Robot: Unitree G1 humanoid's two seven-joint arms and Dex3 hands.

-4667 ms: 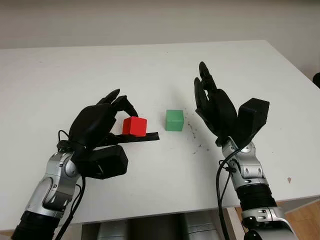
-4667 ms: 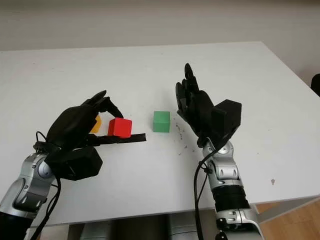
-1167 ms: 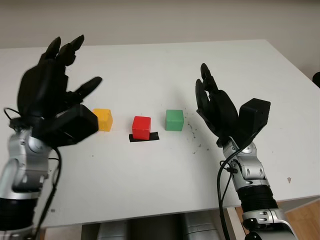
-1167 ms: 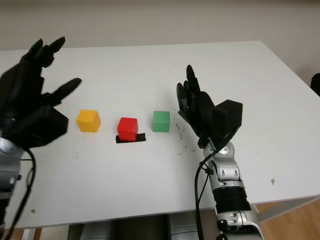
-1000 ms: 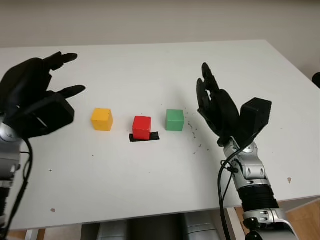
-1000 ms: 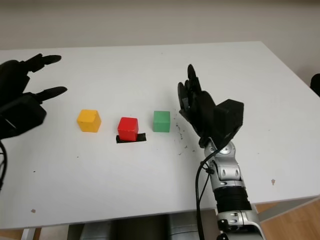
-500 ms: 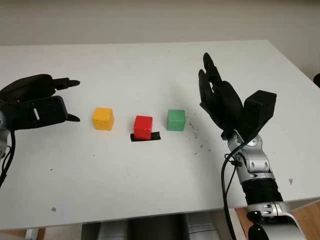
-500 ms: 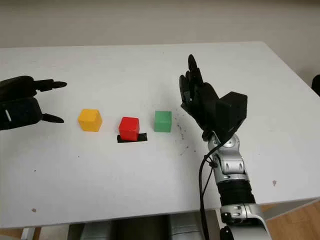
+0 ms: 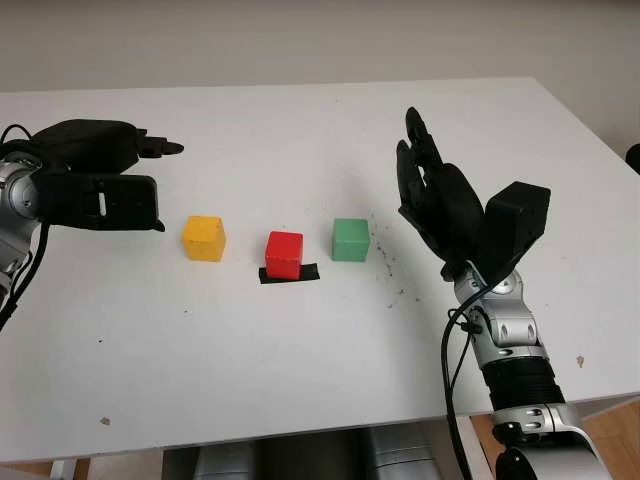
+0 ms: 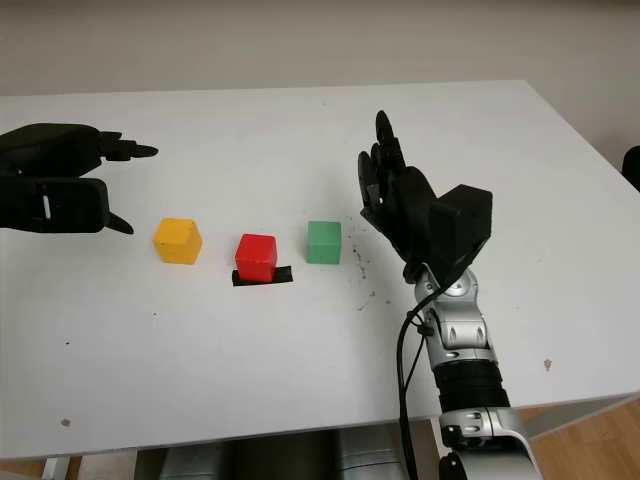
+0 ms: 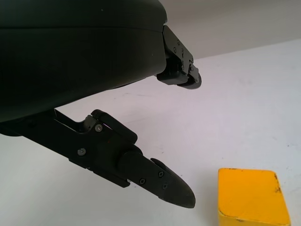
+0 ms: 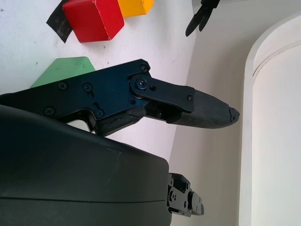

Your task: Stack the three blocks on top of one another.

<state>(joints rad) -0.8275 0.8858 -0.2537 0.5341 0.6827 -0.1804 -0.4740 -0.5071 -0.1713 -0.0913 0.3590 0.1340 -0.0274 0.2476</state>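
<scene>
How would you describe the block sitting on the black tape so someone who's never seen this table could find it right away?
On the white table, three small blocks sit in a row between the open left hand and the open right hand. Take the middle one, the red block, between the yellow block and the green block. It alone sits on a strip of black tape.
</scene>
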